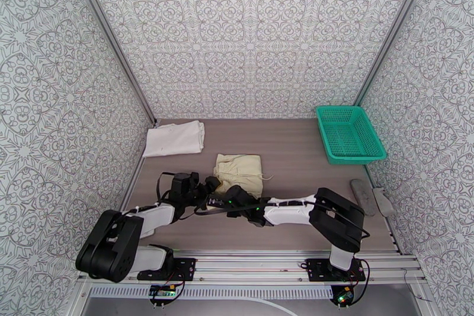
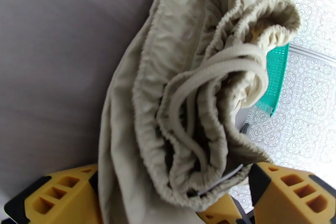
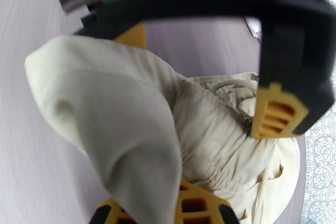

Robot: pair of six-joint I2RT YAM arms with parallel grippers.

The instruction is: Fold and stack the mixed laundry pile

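Our right gripper (image 3: 168,210) is clamped on a fold of the beige garment (image 1: 240,168), holding it raised above the table (image 1: 290,145). Our left gripper (image 2: 172,189) stands wide open, with the garment's gathered waistband between its fingers. The garment lies mid-table. We see the folded white shirt (image 1: 175,138) at the far left and the green basket (image 1: 349,133) at the far right.

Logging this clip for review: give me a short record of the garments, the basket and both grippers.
white T-shirt: folded, far left of the table
beige garment: folded, mid-table, apart from the white T-shirt
teal basket: far right corner
left gripper: open, straddling the beige garment's waistband end
right gripper: shut on a fold of the beige garment
stack: not yet made
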